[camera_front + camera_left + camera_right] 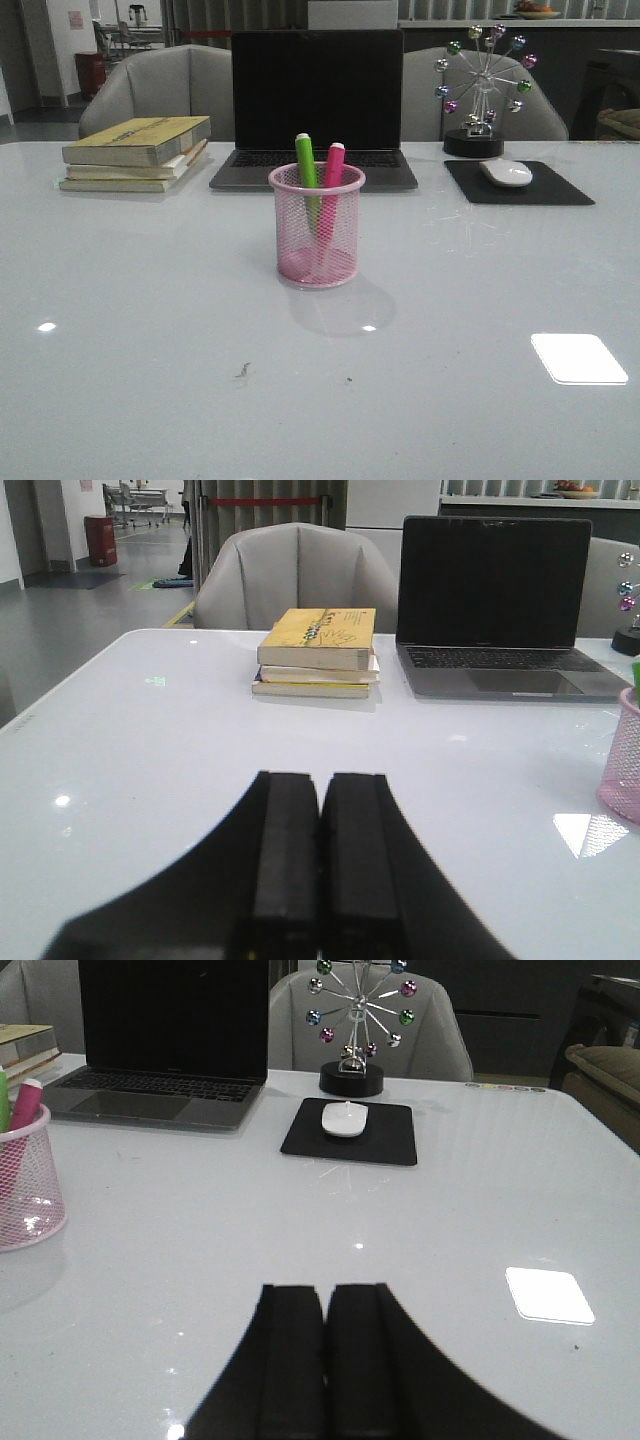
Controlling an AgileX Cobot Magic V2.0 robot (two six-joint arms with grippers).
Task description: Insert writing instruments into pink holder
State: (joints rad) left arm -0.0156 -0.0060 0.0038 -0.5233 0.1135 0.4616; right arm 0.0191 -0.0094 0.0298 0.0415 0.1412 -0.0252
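Note:
The pink mesh holder (pixel 317 250) stands upright at the table's middle, in front of the laptop. A green marker (pixel 306 162) and a magenta marker (pixel 333 166) stand inside it, their tops leaning above the rim. In the left wrist view the holder (pixel 624 770) shows at the edge, far from my left gripper (pixel 320 778), which is shut with nothing in it. The right wrist view has the holder (pixel 28 1195) with the magenta marker (pixel 22 1106) to one side. There my right gripper (pixel 325 1289) is shut and empty. Neither gripper appears in the front view.
A dark laptop (pixel 315 105) sits behind the holder. Stacked yellow books (pixel 137 152) lie at the back left. A white mouse (pixel 506 172) rests on a black pad (pixel 520 185) at the back right, near a ferris-wheel ornament (pixel 480 90).

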